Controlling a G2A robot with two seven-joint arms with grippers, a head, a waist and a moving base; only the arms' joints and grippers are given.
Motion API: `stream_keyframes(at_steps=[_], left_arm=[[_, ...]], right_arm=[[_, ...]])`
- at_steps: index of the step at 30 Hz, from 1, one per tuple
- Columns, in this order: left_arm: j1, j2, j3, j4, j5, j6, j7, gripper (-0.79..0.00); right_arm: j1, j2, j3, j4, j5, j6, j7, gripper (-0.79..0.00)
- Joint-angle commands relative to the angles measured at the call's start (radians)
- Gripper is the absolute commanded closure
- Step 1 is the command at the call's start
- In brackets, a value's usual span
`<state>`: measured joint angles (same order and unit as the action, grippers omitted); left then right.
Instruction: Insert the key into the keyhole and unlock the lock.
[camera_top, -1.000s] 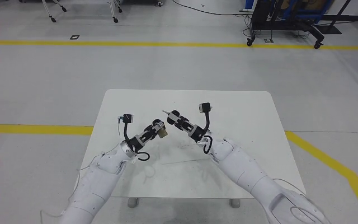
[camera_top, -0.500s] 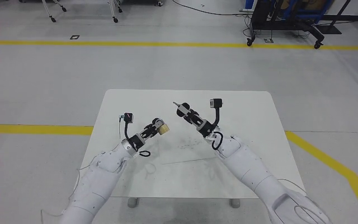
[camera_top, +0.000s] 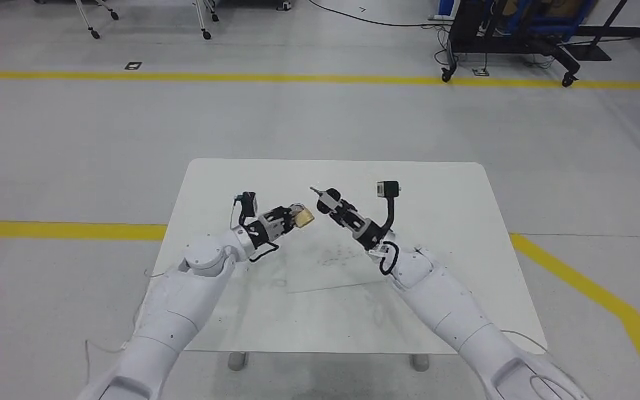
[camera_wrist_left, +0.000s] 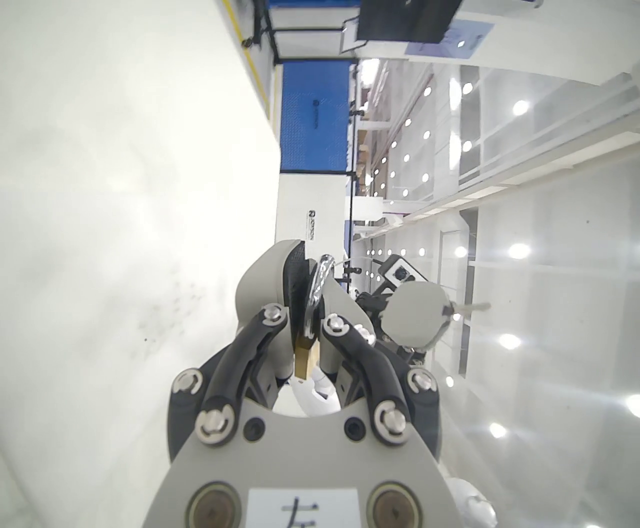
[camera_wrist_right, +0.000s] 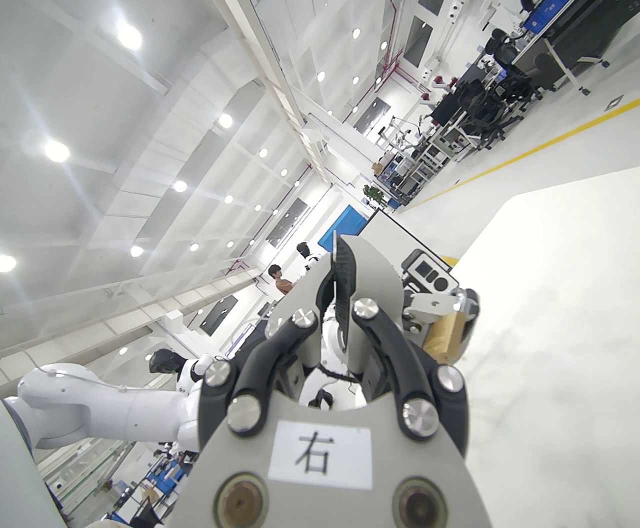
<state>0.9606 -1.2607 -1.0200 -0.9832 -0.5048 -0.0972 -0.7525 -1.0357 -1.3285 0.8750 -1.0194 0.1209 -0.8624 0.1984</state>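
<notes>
My left gripper (camera_top: 285, 217) is shut on a brass padlock (camera_top: 301, 216), held above the middle of the white table (camera_top: 440, 190). In the left wrist view the padlock (camera_wrist_left: 306, 358) sits between the fingers (camera_wrist_left: 270, 285) with its silver shackle (camera_wrist_left: 317, 287) pointing away. My right gripper (camera_top: 322, 195) is shut on a thin silver key (camera_top: 314, 188), a short way beyond and to the right of the padlock, not touching it. The key (camera_wrist_left: 470, 308) sticks out of the right gripper in the left wrist view. In the right wrist view the key's edge (camera_wrist_right: 333, 280) shows between the pads (camera_wrist_right: 345, 280), with the padlock (camera_wrist_right: 446, 337) beside them.
A faint rectangular outline and scuff marks (camera_top: 330, 262) lie on the tabletop under the grippers. Yellow floor lines (camera_top: 300, 78) run past the table, and a dark wheeled frame (camera_top: 520, 45) stands far back right.
My left arm swung the padlock down and right toward the key. The right gripper with the key moved right early on, then stayed nearly still.
</notes>
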Motion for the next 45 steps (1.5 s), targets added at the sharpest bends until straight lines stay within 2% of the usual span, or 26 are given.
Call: stream_keyframes(at_steps=[1,4,17,19,23,29,34,37,45], left_arm=[[-0.057,-0.008,0.015,0.063,-0.010,0.017,-0.067,0.000],[-0.098,-0.019,0.015,0.129,-0.070,0.036,-0.120,0.000],[-0.098,-0.019,0.015,0.129,-0.070,0.036,-0.120,0.000],[-0.094,-0.019,0.015,0.124,-0.067,0.038,-0.108,0.000],[-0.074,-0.024,0.021,0.086,-0.044,0.104,0.023,0.000],[-0.051,-0.025,0.025,0.034,-0.018,0.161,0.070,0.000],[-0.035,-0.025,0.010,0.014,-0.033,0.180,0.087,0.000],[-0.027,-0.025,0.006,0.003,-0.030,0.184,0.091,0.000],[-0.014,-0.025,-0.002,-0.016,-0.018,0.198,0.104,0.000]], right_arm=[[-0.024,0.006,0.020,-0.030,-0.009,0.022,-0.008,0.000],[-0.024,0.006,0.020,-0.030,-0.009,0.022,-0.008,0.000],[-0.024,0.006,0.020,-0.030,-0.009,0.022,-0.008,0.000],[-0.041,0.004,0.021,-0.054,0.041,0.049,-0.008,0.000],[-0.064,0.018,0.038,-0.119,0.133,0.355,0.129,0.000],[-0.197,0.051,0.117,-0.383,0.085,0.715,0.079,0.000],[-0.297,0.064,0.144,-0.582,0.072,0.942,0.044,0.000],[-0.320,0.064,0.143,-0.629,0.068,1.004,0.025,0.000],[-0.315,0.045,0.099,-0.599,0.016,1.062,-0.098,0.000]])
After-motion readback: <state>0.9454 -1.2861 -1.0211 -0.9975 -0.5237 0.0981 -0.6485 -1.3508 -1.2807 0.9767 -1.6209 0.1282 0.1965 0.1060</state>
